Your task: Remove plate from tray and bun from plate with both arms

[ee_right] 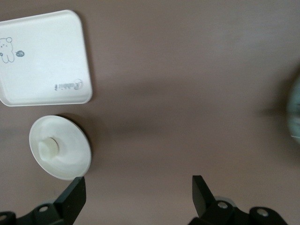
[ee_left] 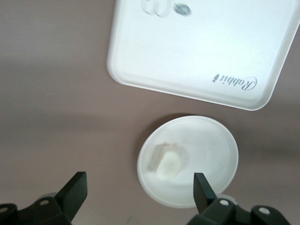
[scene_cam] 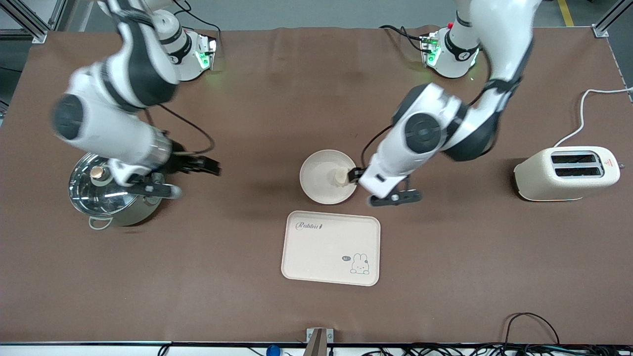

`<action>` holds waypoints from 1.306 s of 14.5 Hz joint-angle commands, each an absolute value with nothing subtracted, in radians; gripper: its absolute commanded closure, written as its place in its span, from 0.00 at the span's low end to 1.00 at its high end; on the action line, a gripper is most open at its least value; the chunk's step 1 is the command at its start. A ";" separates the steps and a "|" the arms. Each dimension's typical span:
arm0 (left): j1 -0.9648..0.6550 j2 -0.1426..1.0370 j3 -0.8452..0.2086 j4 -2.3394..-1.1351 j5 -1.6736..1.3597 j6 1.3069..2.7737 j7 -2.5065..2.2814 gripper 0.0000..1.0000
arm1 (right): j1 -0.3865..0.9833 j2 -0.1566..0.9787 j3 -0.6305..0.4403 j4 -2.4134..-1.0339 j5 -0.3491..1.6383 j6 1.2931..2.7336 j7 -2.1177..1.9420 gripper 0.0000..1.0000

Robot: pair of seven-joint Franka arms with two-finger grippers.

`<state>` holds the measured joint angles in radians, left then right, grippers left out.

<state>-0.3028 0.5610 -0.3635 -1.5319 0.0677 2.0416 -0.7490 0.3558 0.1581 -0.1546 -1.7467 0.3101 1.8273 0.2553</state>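
Under my left gripper (scene_cam: 352, 175), front view: the plate (scene_cam: 319, 173) with the bun (scene_cam: 340, 177) lying on it; the tray (scene_cam: 331, 248) lies nearer to the camera.
My right gripper (scene_cam: 210, 166), front view: over bare table, beside the pot (scene_cam: 110, 195).
Left wrist view: my fingers (ee_left: 76, 189) are spread wide, nothing between them; bun (ee_left: 167, 161) on plate (ee_left: 206, 140), tray (ee_left: 197, 44) near it.
Right wrist view: my fingers (ee_right: 75, 197) are spread, holding nothing; plate (ee_right: 70, 140) and bun (ee_right: 48, 146) well apart from them.

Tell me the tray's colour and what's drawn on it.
The tray is cream-white with a small rabbit drawing and "Rabbit" lettering, clearest in the front view.
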 commanded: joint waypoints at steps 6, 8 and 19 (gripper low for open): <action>-0.436 0.744 -0.360 -1.522 0.287 2.195 -1.052 0.00 | -0.023 -0.009 0.098 -1.738 0.022 1.652 0.125 0.00; -0.454 0.750 -0.359 -1.564 0.291 2.258 -1.080 0.01 | -0.025 -0.040 0.042 -1.698 -0.003 1.576 0.049 0.00; -0.446 0.741 -0.362 -1.669 0.370 2.333 -1.095 0.82 | -0.006 -0.084 -0.097 -1.595 -0.017 1.474 -0.077 0.00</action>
